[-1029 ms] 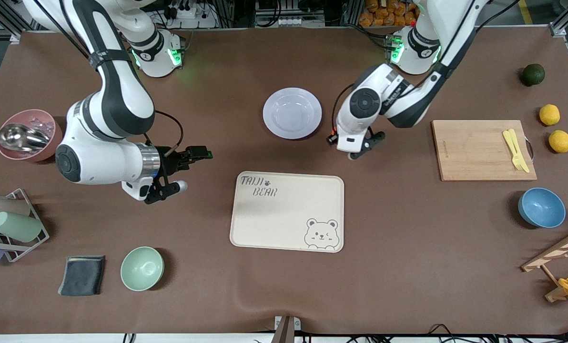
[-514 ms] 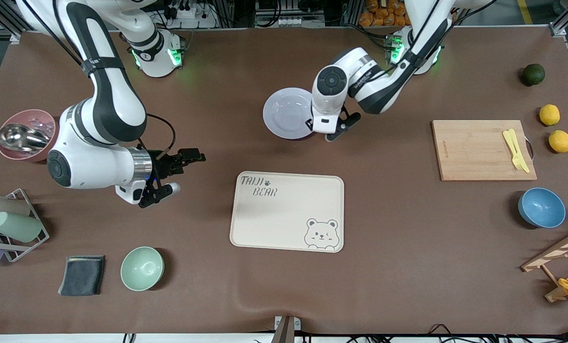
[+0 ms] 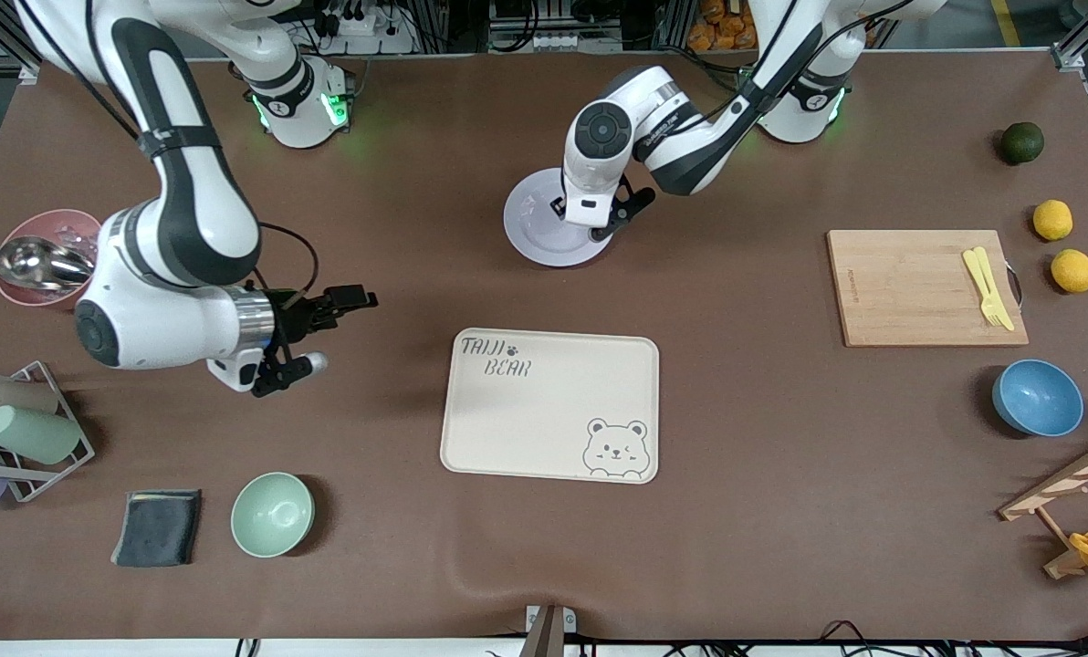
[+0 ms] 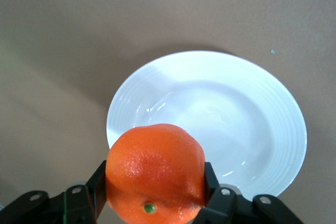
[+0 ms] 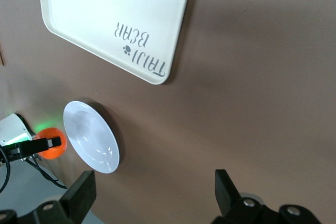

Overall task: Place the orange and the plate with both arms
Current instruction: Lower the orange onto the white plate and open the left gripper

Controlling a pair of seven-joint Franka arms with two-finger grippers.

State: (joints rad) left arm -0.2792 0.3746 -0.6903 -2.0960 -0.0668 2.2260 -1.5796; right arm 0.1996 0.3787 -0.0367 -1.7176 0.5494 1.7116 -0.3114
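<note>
The cream bear-print tray (image 3: 550, 404) lies mid-table, and the pale plate (image 3: 537, 233) sits on the brown cloth farther from the front camera than that tray. Over the plate's rim hangs the left gripper (image 4: 152, 203), its fingers clamped on the orange (image 4: 155, 171). The right gripper (image 3: 311, 328) waits with fingers spread wide and empty, above bare cloth beside the tray, toward the right arm's end.

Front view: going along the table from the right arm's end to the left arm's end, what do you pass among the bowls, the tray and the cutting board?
Pink bowl holding a metal scoop → pale green bowl → cream bear-print tray → wooden cutting board → blue bowl.
</note>
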